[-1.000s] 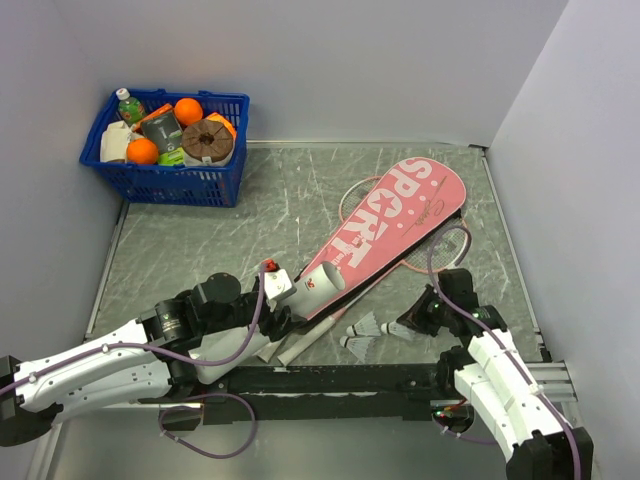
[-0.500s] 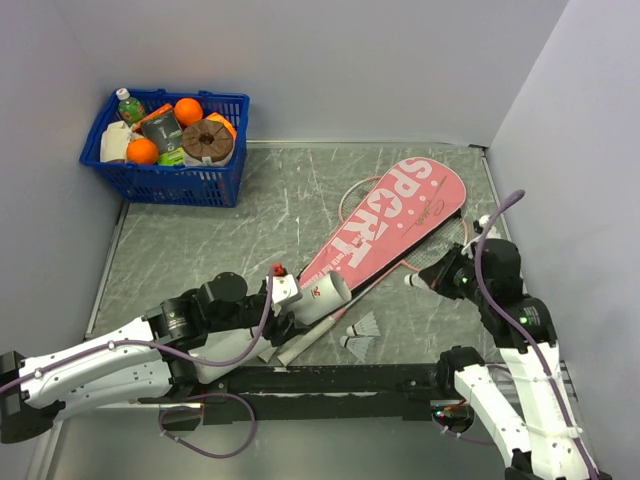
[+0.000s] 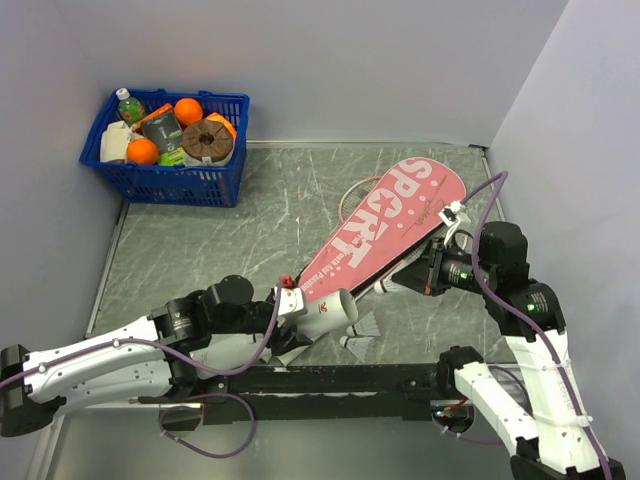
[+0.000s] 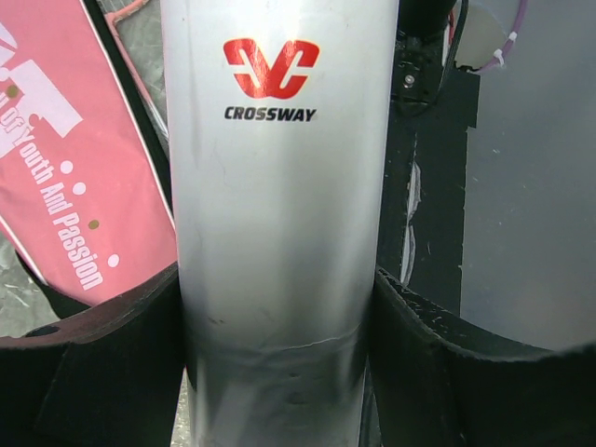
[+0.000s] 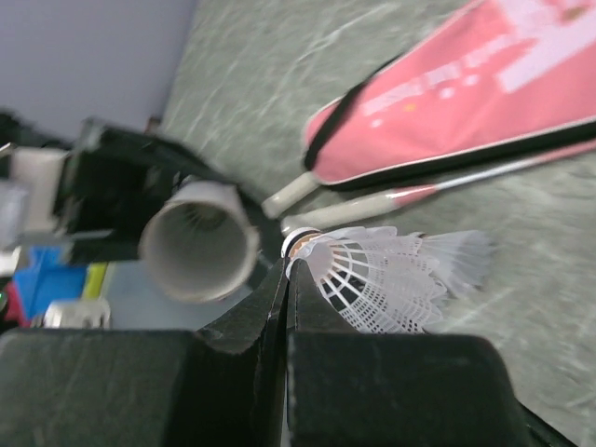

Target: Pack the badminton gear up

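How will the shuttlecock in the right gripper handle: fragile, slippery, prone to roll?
Probably very light: the shuttlecock is carried by the right gripper, pinched only near its cork end. Likely fragile: the feather skirt looks thin and open-latticed, so squeezing there could bend it. If dropped, the cone shape would probably roll in an arc.

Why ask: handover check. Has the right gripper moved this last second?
Yes: the right gripper, shut on a shuttlecock, moved away from the black front rail toward the pink bag.
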Tool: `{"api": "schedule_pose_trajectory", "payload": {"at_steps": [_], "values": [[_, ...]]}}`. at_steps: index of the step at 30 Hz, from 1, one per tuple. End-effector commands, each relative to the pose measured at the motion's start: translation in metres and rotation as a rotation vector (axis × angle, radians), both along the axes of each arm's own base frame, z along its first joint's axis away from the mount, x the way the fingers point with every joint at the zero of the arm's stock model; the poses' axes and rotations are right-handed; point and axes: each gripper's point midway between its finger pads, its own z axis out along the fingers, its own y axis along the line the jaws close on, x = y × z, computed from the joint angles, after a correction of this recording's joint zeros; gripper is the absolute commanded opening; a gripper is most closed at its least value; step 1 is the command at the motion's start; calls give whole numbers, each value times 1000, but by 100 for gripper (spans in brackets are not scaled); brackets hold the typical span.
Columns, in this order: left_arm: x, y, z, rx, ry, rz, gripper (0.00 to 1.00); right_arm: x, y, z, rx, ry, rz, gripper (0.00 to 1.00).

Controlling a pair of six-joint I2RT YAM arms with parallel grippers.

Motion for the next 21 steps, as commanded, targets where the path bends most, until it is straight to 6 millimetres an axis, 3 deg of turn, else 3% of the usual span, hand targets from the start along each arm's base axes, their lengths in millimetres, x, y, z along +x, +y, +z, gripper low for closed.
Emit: {"api": "schedule_pose_trajectory", "payload": {"at_steps": [1,5,13,21], "values": [[-5,-11,26,-75,-30,-52,1,-19,22,42,73,-113,170,0],[-5,-11,28,-84,-31,-53,1,-22,37,46,64,-111,216,0],[-6,-8,36,-116,-47,-50,1,-17,60,35,80,-79,255,0],[-6,-7,40,-134,-57,-45,1,-28,91,24,116,-27,343,0]]}}
